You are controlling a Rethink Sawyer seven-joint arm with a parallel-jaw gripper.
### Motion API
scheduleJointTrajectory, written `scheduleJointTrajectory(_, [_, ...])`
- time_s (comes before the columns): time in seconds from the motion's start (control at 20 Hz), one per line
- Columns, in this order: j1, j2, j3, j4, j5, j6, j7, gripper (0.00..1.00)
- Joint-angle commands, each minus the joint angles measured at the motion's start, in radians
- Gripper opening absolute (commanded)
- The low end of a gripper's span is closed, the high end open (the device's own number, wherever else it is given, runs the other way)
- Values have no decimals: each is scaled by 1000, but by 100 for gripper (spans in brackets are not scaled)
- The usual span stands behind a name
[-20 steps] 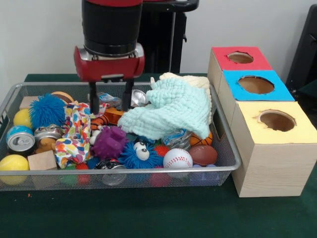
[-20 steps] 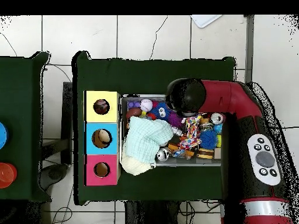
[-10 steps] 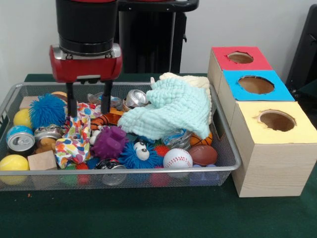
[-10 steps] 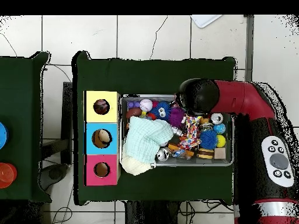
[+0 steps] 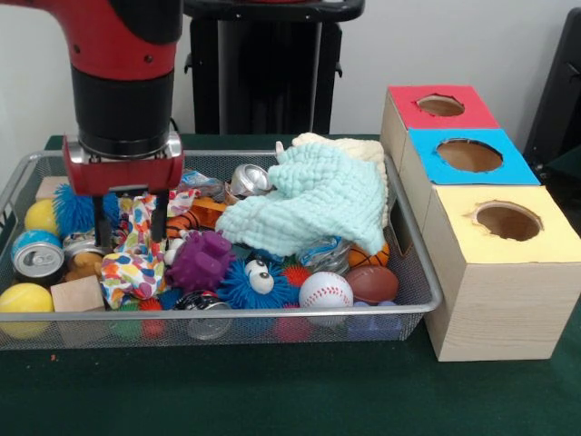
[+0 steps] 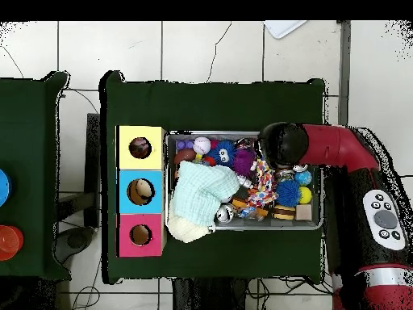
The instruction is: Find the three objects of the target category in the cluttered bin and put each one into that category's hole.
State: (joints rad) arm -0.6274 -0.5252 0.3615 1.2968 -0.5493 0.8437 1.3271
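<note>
Nearest the front camera, along the front rim of the wire bin (image 5: 427, 272), lie a yellow ball (image 5: 24, 300), a wooden block (image 5: 77, 294), a baseball (image 5: 325, 290) and a brown toy football (image 5: 372, 283). Just behind them sit a soda can (image 5: 36, 257), a multicoloured dotted cloth (image 5: 136, 250), a purple spiky ball (image 5: 200, 260) and a blue fuzzy toy with eyes (image 5: 254, 282). Mid-bin, the gripper (image 5: 128, 225) hangs with its two fingers spread apart, straddling the dotted cloth and grasping nothing; a blue spiky ball (image 5: 77, 207) lies just beside it. A pale green knitted cloth (image 5: 313, 204) drapes over the bin's middle and far rim, with a crushed can (image 5: 247, 179) beside it. To the side, on the green bench (image 5: 272, 391), stand three boxes with holes: yellow box (image 5: 504, 227) nearest, blue box (image 5: 467, 156) next, red box (image 5: 440, 106) farthest. The target category cannot be told.
</note>
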Motion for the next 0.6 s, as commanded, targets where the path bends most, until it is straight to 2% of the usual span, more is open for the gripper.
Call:
scheduleJointTrajectory(0.05, [-5, 85, 78, 27, -101, -33, -271, 100])
scheduleJointTrajectory(0.6, [-14, 163, 112, 22, -107, -49, -225, 100])
